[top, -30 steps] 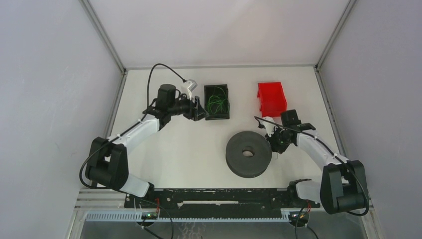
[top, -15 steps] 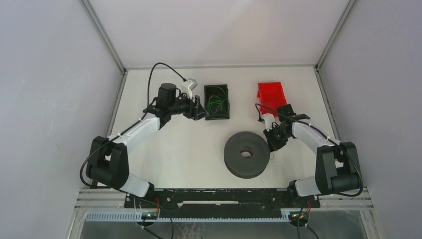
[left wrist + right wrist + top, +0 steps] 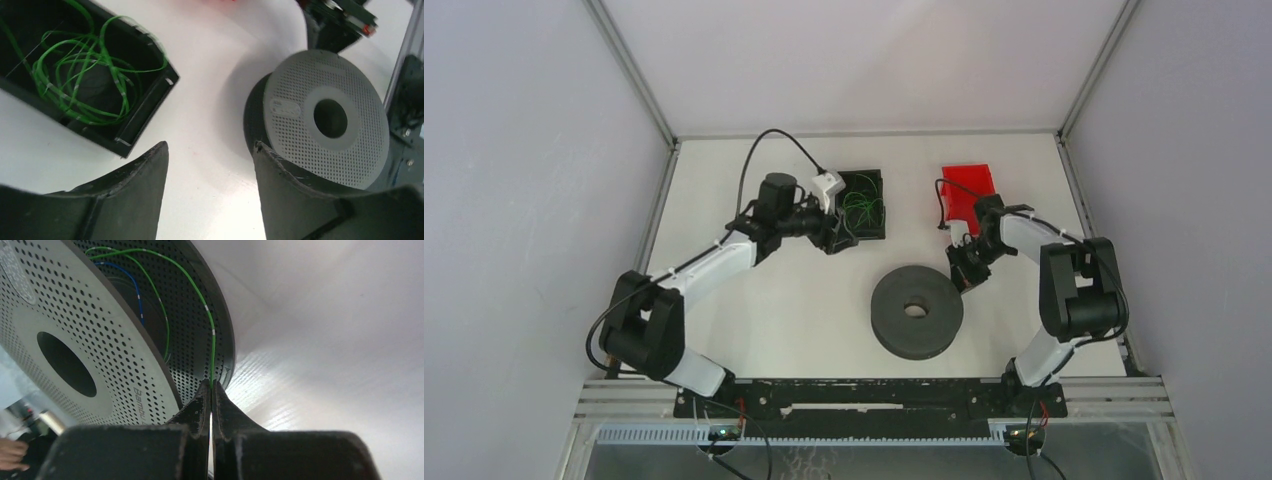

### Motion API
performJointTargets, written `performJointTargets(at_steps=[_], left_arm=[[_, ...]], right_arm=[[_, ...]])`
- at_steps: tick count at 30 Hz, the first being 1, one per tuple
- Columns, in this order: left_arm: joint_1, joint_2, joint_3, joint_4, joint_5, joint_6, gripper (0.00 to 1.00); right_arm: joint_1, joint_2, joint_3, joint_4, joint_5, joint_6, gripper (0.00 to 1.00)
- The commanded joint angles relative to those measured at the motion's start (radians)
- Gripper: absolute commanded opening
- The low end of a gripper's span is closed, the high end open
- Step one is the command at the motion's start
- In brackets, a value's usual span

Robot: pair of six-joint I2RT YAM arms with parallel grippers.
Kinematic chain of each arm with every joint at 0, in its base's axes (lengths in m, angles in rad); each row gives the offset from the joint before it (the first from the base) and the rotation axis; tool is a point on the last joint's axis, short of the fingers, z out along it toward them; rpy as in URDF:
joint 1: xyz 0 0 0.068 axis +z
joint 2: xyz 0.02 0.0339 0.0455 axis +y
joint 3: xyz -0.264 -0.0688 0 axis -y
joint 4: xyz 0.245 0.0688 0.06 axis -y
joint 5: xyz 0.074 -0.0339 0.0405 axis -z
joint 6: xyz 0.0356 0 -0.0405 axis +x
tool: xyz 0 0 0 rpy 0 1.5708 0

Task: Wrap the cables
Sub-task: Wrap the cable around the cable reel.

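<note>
A dark grey perforated spool (image 3: 915, 311) lies flat mid-table; it also shows in the left wrist view (image 3: 325, 117) and the right wrist view (image 3: 100, 340). My right gripper (image 3: 211, 385) is shut on a green cable (image 3: 207, 315) that runs into the spool's groove beside a blue cable (image 3: 136, 292). In the top view the right gripper (image 3: 965, 272) sits at the spool's right rim. My left gripper (image 3: 210, 150) is open and empty, over bare table beside the black box (image 3: 861, 205) of loose green cables (image 3: 85, 75).
A red bin (image 3: 969, 190) stands at the back right, just behind the right arm. The black box sits back centre with the left gripper (image 3: 839, 238) at its near left corner. White walls close in the table on three sides.
The right gripper has swung back and left along the spool's right rim, holding the green cable; the spool shifted slightly left. The left gripper moved right, toward the black box.
</note>
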Motion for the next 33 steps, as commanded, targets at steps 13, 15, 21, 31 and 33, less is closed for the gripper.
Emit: performJointTargets(at_steps=[13,15,21,31,33], left_arm=[[-0.402,-0.176,-0.127,-0.201,-0.070,0.750,1.00],[-0.442,-0.173,-0.129,-0.217,-0.104,0.790,1.00],[-0.556,-0.136,-0.139,-0.215,-0.252,0.858,1.00],[-0.643,-0.067,-0.142,-0.168,-0.364,0.872,1.00],[-0.647,-0.050,-0.129,-0.162,-0.376,0.854,0.99]], right_arm=[[-0.016,0.137,0.050,-0.125,-0.169,-0.131,0.00],[-0.016,0.137,0.048,-0.119,-0.161,-0.121,0.00],[0.002,0.136,0.039,-0.068,-0.093,-0.064,0.00],[0.045,0.142,0.035,-0.014,-0.083,0.005,0.00],[0.042,0.149,0.039,-0.005,-0.088,0.026,0.00]])
